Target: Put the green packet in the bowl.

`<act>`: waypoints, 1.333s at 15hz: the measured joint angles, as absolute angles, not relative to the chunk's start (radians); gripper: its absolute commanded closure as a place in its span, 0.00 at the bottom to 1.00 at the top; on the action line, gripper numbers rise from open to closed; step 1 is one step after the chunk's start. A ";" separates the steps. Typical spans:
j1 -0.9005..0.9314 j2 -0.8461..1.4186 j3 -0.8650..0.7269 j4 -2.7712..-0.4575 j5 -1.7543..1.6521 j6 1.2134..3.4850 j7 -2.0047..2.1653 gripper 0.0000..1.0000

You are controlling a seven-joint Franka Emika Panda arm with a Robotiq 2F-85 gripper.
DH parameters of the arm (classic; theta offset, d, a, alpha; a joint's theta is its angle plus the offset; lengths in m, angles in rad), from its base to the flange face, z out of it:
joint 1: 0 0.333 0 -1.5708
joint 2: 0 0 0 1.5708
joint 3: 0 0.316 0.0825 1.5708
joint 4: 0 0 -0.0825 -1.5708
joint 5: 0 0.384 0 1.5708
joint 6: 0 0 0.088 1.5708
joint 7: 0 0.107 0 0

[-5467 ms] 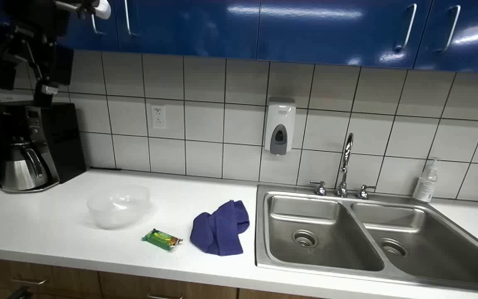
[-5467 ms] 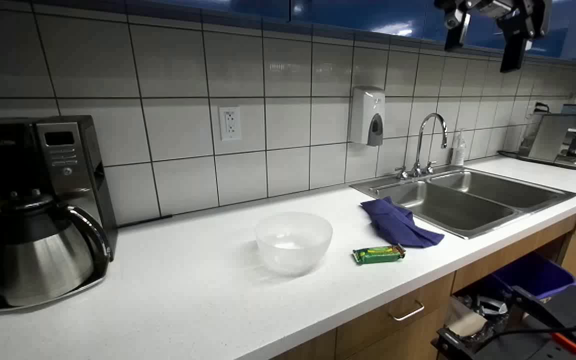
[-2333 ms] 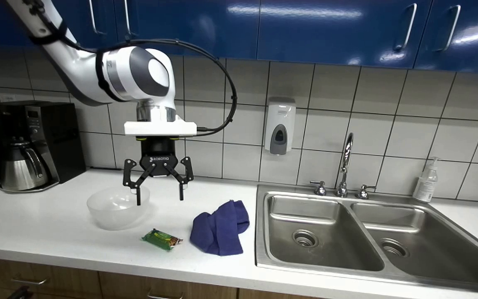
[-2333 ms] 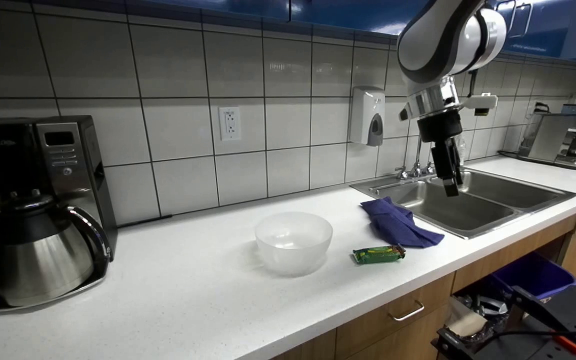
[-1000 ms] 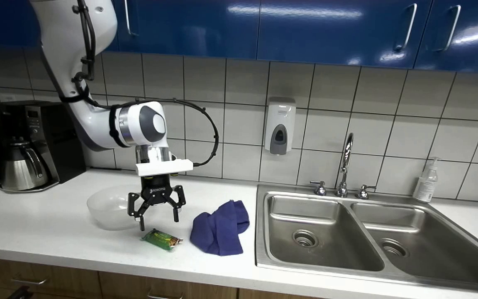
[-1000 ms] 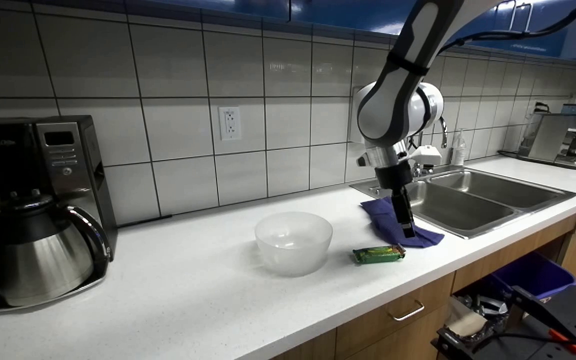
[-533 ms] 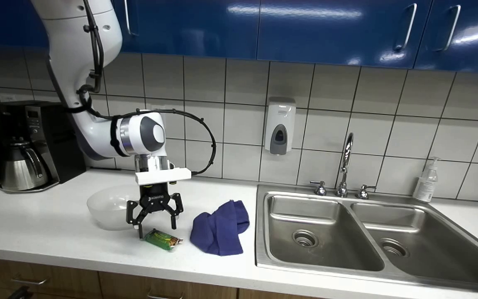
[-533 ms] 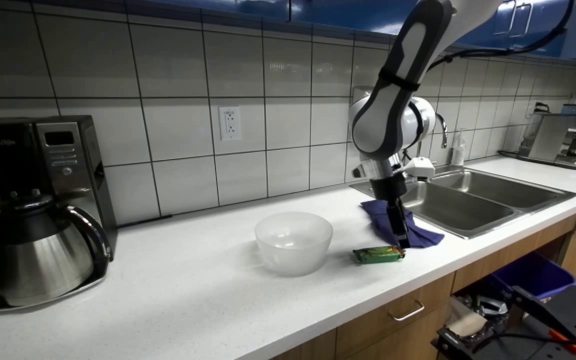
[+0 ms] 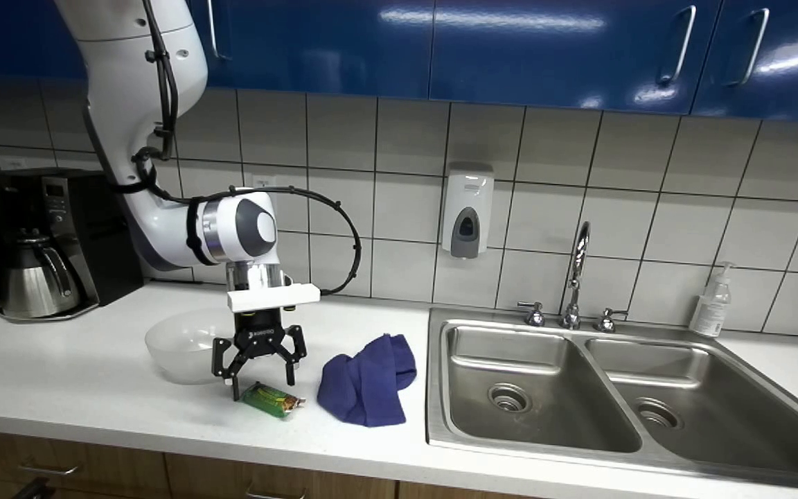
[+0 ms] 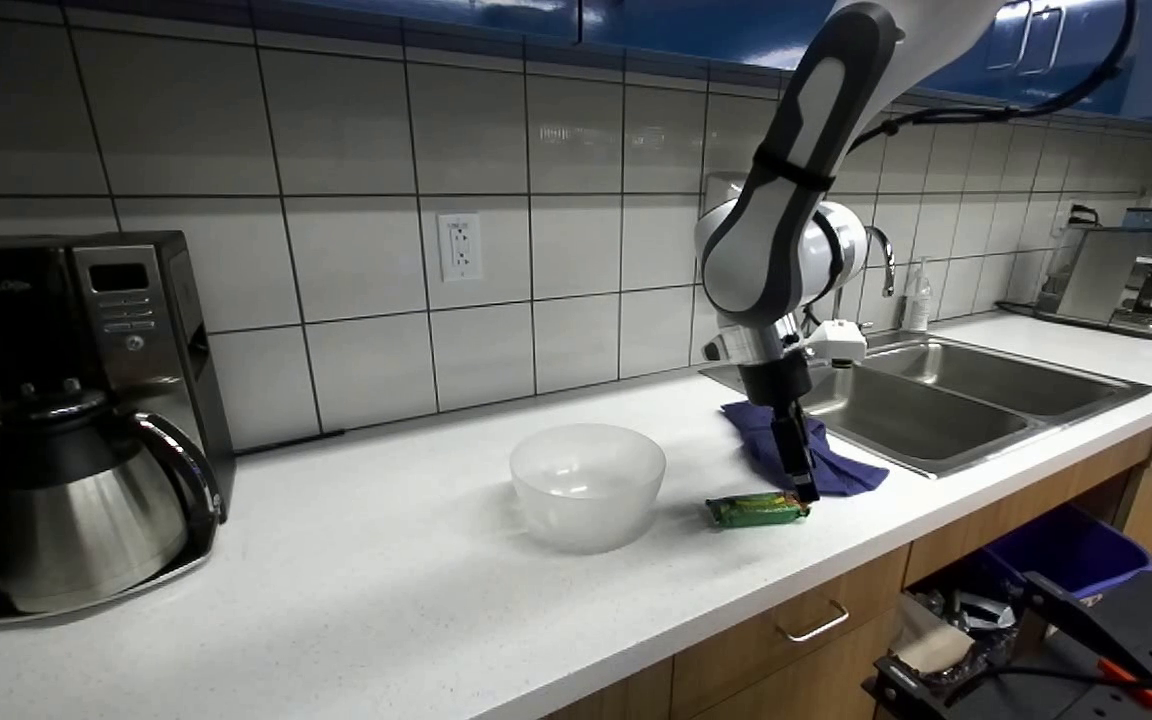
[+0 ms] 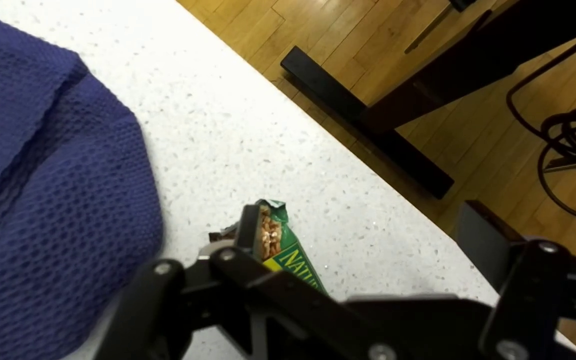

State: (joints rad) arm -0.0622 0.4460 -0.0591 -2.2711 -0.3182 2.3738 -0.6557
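The green packet (image 9: 273, 400) lies flat on the counter between the bowl and a cloth. It also shows in an exterior view (image 10: 756, 510) and, partly hidden by a finger, in the wrist view (image 11: 294, 262). The frosted clear bowl (image 9: 181, 352) stands upright with nothing visible in it; it also shows in an exterior view (image 10: 586, 500) and is out of the wrist view. My gripper (image 9: 263, 389) points down, open and empty, low over the packet. In the wrist view my gripper (image 11: 366, 234) has its left finger over the packet's end; its right finger is past the counter edge.
A purple cloth (image 9: 371, 381) lies beside the packet, near the steel double sink (image 9: 433, 388). The counter's front edge (image 9: 233, 443) is close to the packet. A coffee maker (image 10: 86, 430) stands at the far left; blue cabinets (image 9: 316, 41) hang above.
The arm has come in from high up and lowered the open gripper to just over the packet. It has barely moved in the last half second. Packet, bowl and cloth have not moved.
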 measured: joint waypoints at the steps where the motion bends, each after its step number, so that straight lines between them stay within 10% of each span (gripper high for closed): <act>1: -0.062 0.446 -0.059 -2.271 -0.318 2.374 -0.656 0.00; 20: -0.058 0.594 -0.047 -2.138 -0.415 2.415 -0.656 0.00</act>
State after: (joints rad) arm -0.0579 0.5945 -0.0466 -2.1381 -0.4147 2.4146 -0.6562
